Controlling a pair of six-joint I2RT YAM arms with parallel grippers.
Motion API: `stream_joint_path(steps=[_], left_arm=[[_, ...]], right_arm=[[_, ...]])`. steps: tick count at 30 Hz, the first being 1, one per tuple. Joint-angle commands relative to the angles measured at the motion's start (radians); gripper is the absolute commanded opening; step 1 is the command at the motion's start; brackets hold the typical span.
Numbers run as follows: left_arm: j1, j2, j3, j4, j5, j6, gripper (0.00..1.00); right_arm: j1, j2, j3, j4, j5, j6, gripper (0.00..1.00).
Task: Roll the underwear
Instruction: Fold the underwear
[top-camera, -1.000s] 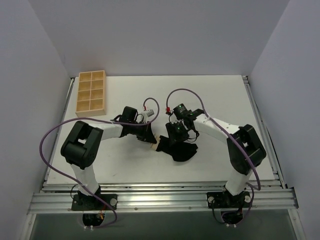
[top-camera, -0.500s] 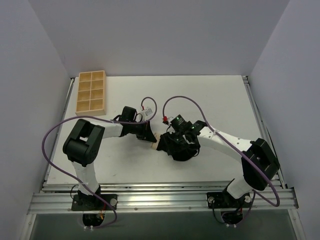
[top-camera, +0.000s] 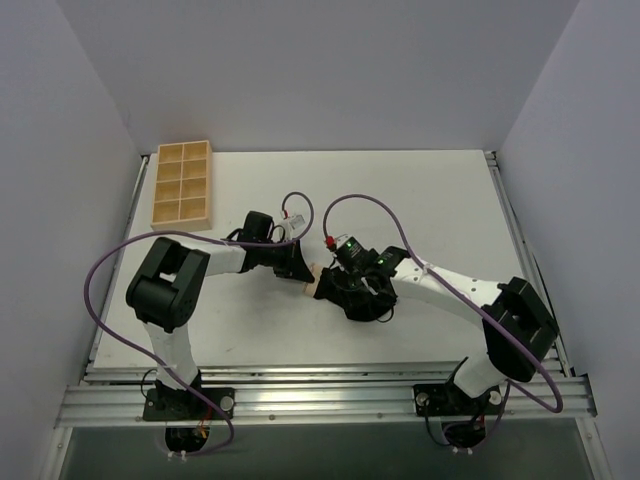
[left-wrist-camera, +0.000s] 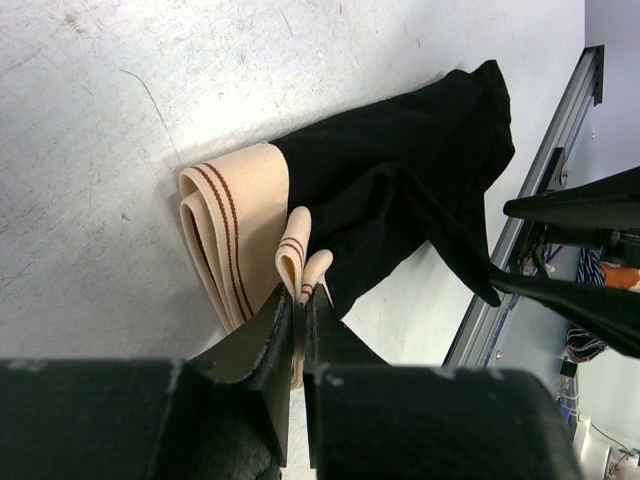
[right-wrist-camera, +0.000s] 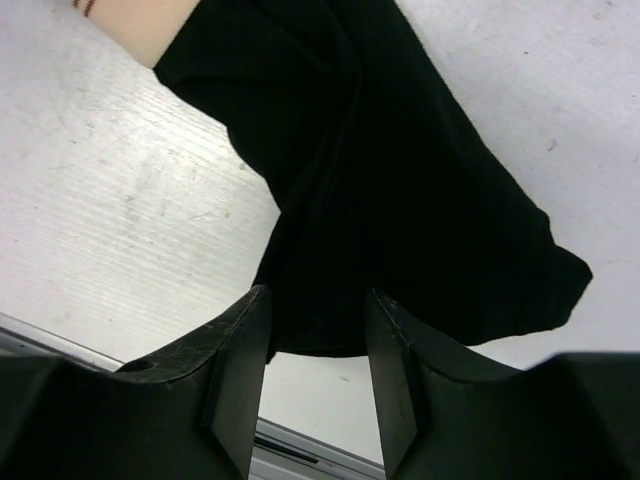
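Observation:
The underwear lies at mid-table, black fabric with a beige striped waistband folded at its left end. My left gripper is shut on a fold of that waistband, at the garment's left edge in the top view. My right gripper is open, its jaws standing either side of the black fabric's edge; it sits over the garment's middle in the top view. The right arm hides much of the cloth from above.
A tan wooden compartment tray stands at the table's far left. Purple cables loop over both arms. The table's metal rail runs along the near edge.
My right gripper has moved toward the near edge over the black fabric, and the garment looks more bunched. My left gripper has stayed shut on the waistband.

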Motion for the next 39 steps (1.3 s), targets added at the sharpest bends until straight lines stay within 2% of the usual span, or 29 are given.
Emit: stream_joint_path(steps=[1,4,11,19,22,24,25,26,27,33,39], left_arm=[[0.007,0.002,0.042,0.036,0.031,0.004,0.02],[0.007,0.005,0.050,0.026,0.031,0.005,0.02],[0.007,0.014,0.058,0.022,0.031,0.001,0.02],[0.007,0.020,0.067,0.014,0.029,0.001,0.02],[0.008,0.020,0.071,0.006,0.031,0.002,0.02],[0.013,0.020,0.073,0.003,0.031,0.001,0.02],[0.014,0.019,0.074,-0.001,0.031,0.001,0.02],[0.014,0.019,0.077,-0.003,0.031,0.002,0.02],[0.014,0.017,0.080,-0.006,0.032,0.004,0.02],[0.017,0.017,0.117,-0.053,0.029,0.022,0.02],[0.017,0.014,0.145,-0.109,0.027,0.037,0.02]], right_arm=[[0.009,0.017,0.006,-0.052,0.075,0.019,0.36],[0.009,0.011,0.014,-0.050,0.060,0.020,0.31],[0.047,-0.020,0.007,-0.016,-0.003,0.049,0.47],[0.056,0.001,-0.029,-0.015,0.078,0.063,0.48],[0.056,0.032,-0.018,-0.030,0.115,0.063,0.43],[0.056,0.040,-0.006,-0.050,0.139,0.068,0.28],[0.055,0.035,0.009,-0.056,0.145,0.068,0.11],[0.053,0.029,0.020,-0.064,0.153,0.071,0.03],[0.052,0.024,0.031,-0.084,0.161,0.072,0.00],[0.024,0.014,0.072,-0.125,0.172,0.060,0.00],[-0.077,0.003,0.069,-0.130,0.147,0.052,0.00]])
